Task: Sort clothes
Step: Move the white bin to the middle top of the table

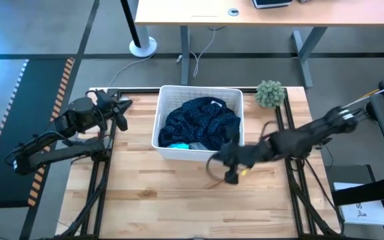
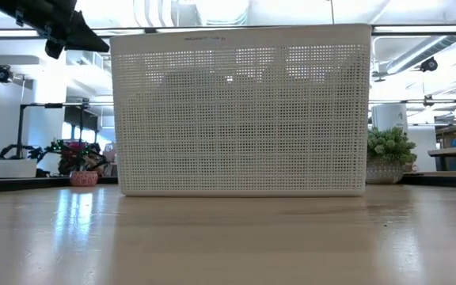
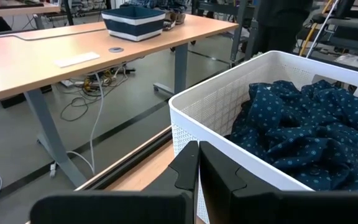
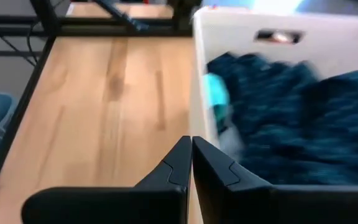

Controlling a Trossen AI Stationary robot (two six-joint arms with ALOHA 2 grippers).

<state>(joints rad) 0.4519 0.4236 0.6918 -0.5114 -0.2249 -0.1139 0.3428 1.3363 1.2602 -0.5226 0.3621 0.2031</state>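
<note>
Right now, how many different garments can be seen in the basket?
3: a navy dotted garment filling the white basket, and a teal and a grey garment at its front edge. More may lie hidden underneath.

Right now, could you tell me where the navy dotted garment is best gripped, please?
Probably at a raised fold near the middle of the navy dotted garment, coming straight down from above: it lies crumpled on top inside the white basket, whose walls block any approach from the side.

wooden table point(image 1: 145, 193), white basket point(image 1: 166, 151), small plant point(image 1: 270, 93)
</note>
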